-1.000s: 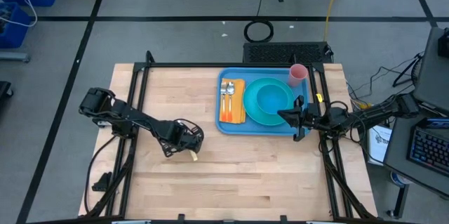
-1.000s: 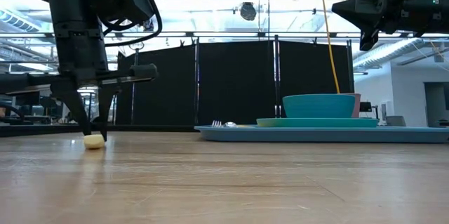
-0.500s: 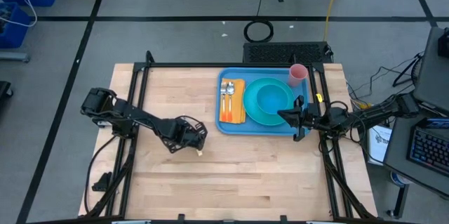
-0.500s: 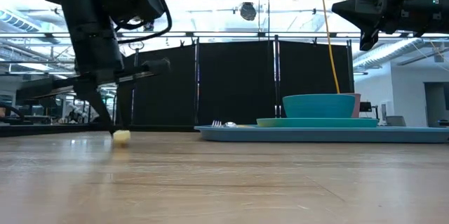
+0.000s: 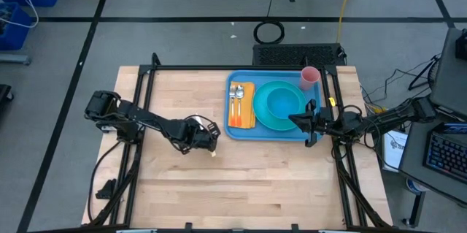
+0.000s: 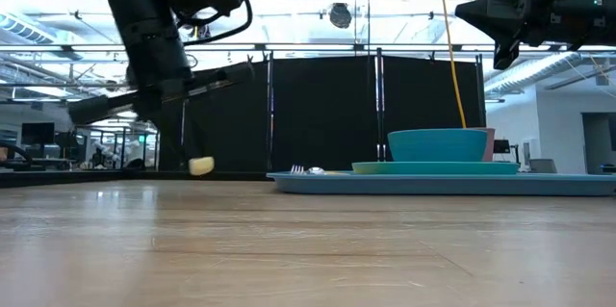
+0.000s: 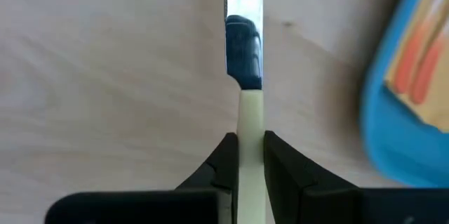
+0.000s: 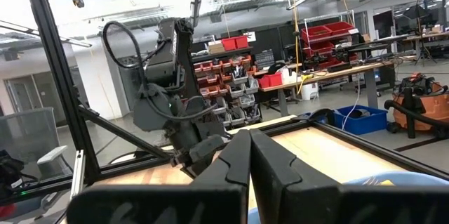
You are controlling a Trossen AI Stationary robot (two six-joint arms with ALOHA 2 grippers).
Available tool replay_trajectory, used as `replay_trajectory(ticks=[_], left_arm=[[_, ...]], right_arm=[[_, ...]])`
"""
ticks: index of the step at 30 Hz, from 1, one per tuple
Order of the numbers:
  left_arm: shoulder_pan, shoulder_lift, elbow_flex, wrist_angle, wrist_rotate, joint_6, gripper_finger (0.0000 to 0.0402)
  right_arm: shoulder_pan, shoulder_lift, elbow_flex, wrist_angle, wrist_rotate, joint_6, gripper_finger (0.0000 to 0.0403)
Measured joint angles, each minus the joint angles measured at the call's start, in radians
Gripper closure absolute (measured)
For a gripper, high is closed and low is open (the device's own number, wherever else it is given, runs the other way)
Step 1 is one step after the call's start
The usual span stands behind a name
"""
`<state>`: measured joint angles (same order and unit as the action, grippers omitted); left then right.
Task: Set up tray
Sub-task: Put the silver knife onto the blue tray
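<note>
My left gripper (image 5: 209,144) hangs over the table's middle, just left of the blue tray (image 5: 235,132), shut on a knife (image 7: 244,55) with a cream handle and a metal blade. In the low view the left gripper (image 6: 192,153) is above the wood and the handle's end (image 6: 201,166) shows below it. The tray (image 6: 443,184) carries a turquoise plate (image 5: 263,116) with a bowl (image 5: 284,101), and an orange napkin (image 5: 246,116) with a fork and spoon (image 5: 237,94). My right gripper (image 5: 295,120) waits shut above the tray's right side. My left gripper pinches the knife's cream handle (image 7: 251,122) between its two fingers (image 7: 226,164), which come from above and slant down. The handle runs through the gap and the blade (image 7: 243,6) reaches out past the fingertips. The knife is lifted clear of the table.
A pink cup (image 5: 310,77) stands at the tray's far right corner. Bare wood stretches across the table's near half and its left side. The black frame rails (image 5: 146,94) run along the table's edges.
My left gripper has carried the knife toward the table's right, closer to the tray, and raised it from the wood until it hangs clear. The arm has tipped as it went. The right arm has kept still.
</note>
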<state>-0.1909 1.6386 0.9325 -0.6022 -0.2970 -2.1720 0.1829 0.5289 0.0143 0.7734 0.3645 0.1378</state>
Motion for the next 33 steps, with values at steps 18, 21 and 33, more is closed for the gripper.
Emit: replay_trajectory(ticks=[18, 21, 33], left_arm=[[0.133, -0.002, 0.168, 0.001, -0.086, 0.282, 0.0357], [0.16, -0.002, 0.191, 0.0, -0.091, 0.331, 0.0357], [0.261, -0.002, 0.29, 0.019, -0.14, 0.542, 0.0357]], right_arm=[[0.0, 0.0, 0.0, 0.0, 0.0, 0.0, 0.0403], [0.0, 0.0, 0.0, 0.0, 0.0, 0.0, 0.0403], [0.0, 0.0, 0.0, 0.0, 0.0, 0.0, 0.0403]])
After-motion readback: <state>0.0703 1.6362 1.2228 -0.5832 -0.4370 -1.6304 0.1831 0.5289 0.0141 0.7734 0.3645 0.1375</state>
